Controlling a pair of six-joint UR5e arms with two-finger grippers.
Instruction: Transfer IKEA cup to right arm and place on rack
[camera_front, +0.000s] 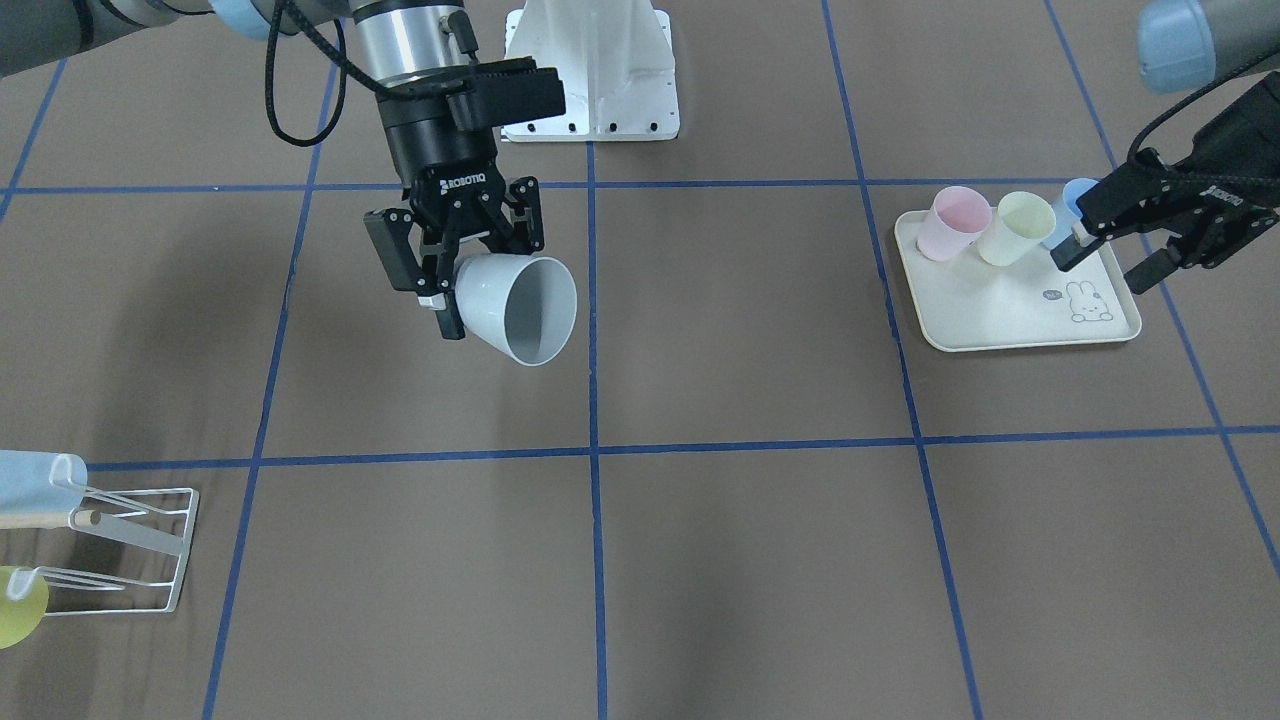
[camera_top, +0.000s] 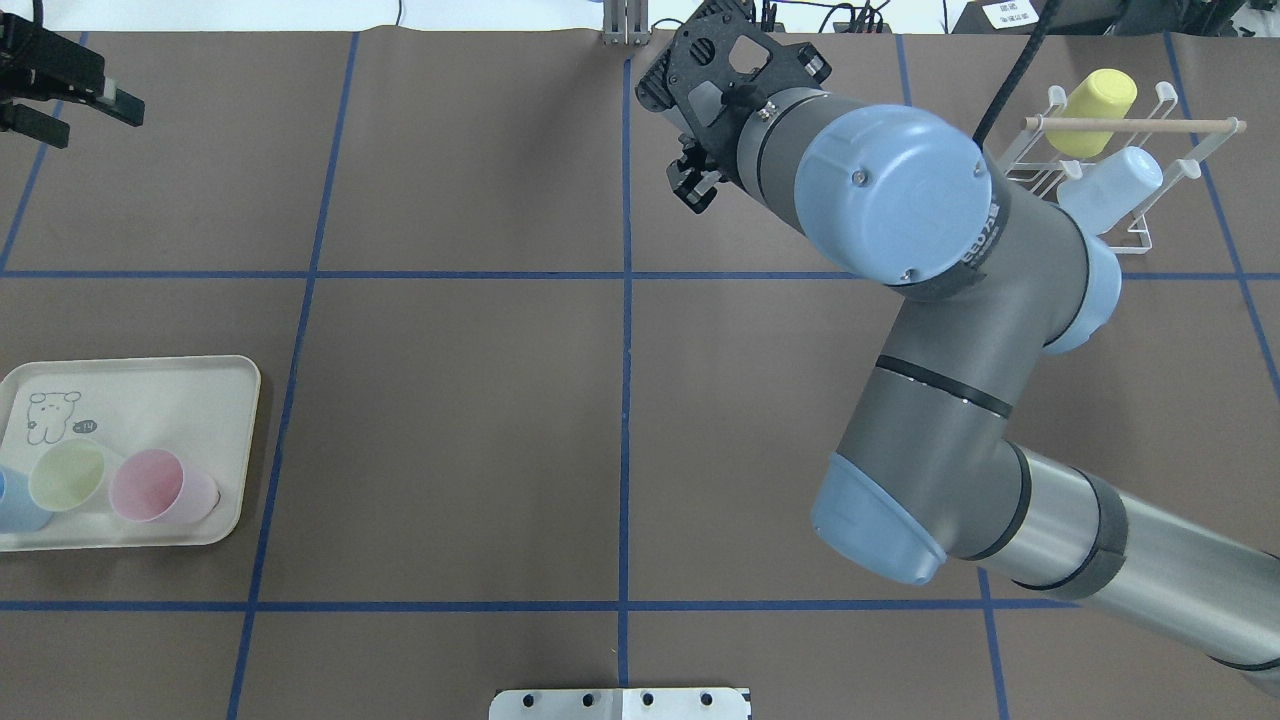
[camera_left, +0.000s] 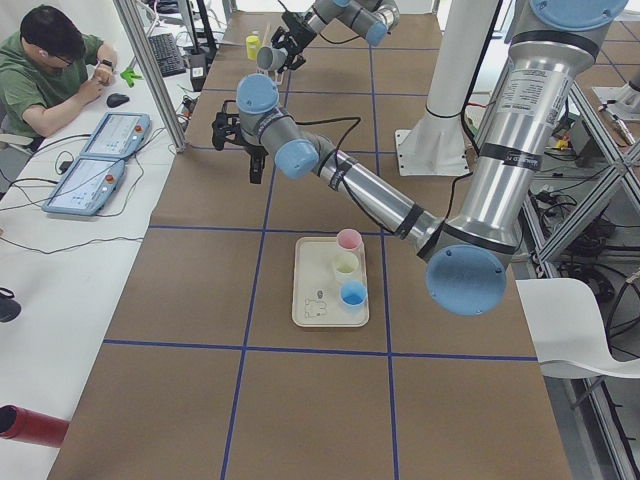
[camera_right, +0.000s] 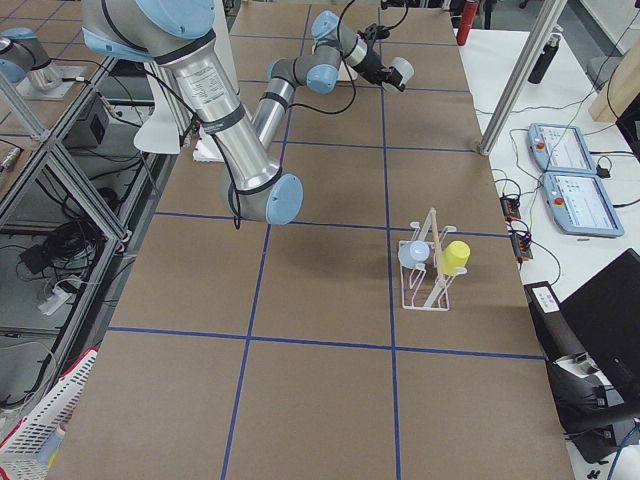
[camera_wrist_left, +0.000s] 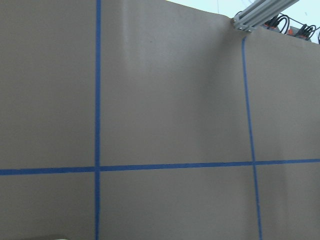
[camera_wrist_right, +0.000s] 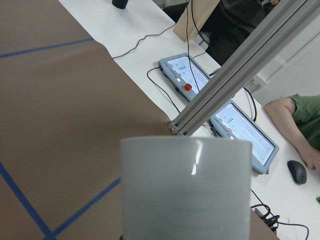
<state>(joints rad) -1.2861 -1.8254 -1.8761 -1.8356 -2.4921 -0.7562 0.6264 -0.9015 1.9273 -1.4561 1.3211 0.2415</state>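
My right gripper (camera_front: 458, 280) is shut on the base of a white-grey IKEA cup (camera_front: 520, 310) and holds it on its side above the table, mouth away from the gripper. The cup fills the lower middle of the right wrist view (camera_wrist_right: 185, 190). In the overhead view the right arm hides the cup, and only the gripper (camera_top: 694, 180) shows. The white wire rack (camera_front: 130, 545) with its wooden dowel stands far to the right (camera_top: 1100, 180) and holds a yellow cup (camera_top: 1095, 100) and a pale blue cup (camera_top: 1115, 185). My left gripper (camera_front: 1110, 262) is open and empty, raised at the far left (camera_top: 75, 115).
A cream tray (camera_top: 200, 400) with a bunny drawing holds a pink cup (camera_top: 160, 488), a pale green cup (camera_top: 68, 478) and a blue cup (camera_top: 15, 500) at the near left. The white robot base (camera_front: 595, 70) stands at the table's edge. An operator sits beyond the far edge (camera_left: 50, 70).
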